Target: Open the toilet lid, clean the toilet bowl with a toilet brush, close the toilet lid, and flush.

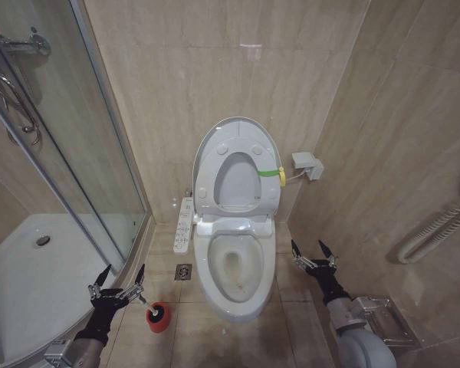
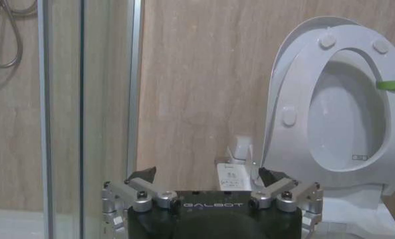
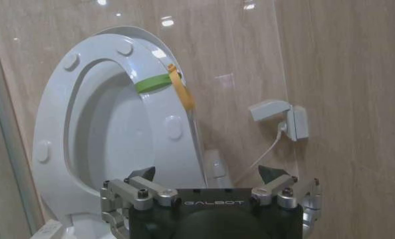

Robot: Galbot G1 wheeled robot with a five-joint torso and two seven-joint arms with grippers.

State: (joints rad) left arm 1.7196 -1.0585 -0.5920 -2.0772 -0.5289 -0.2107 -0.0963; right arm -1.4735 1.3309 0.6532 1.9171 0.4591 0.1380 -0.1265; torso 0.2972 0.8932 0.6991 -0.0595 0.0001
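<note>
1. Left gripper (image 1: 118, 279): held low on the robot's left, fingers spread wide, holding nothing; forearm rising from the lower frame edge.
2. Right gripper (image 1: 313, 254): held low on the right, slightly higher than the left, fingers likewise spread, holding nothing.

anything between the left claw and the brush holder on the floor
The brush's pale handle. The left claw hangs open just left of the red holder, with the handle reaching up between them. The toilet bowl sits off to the right, out of that path.
</note>
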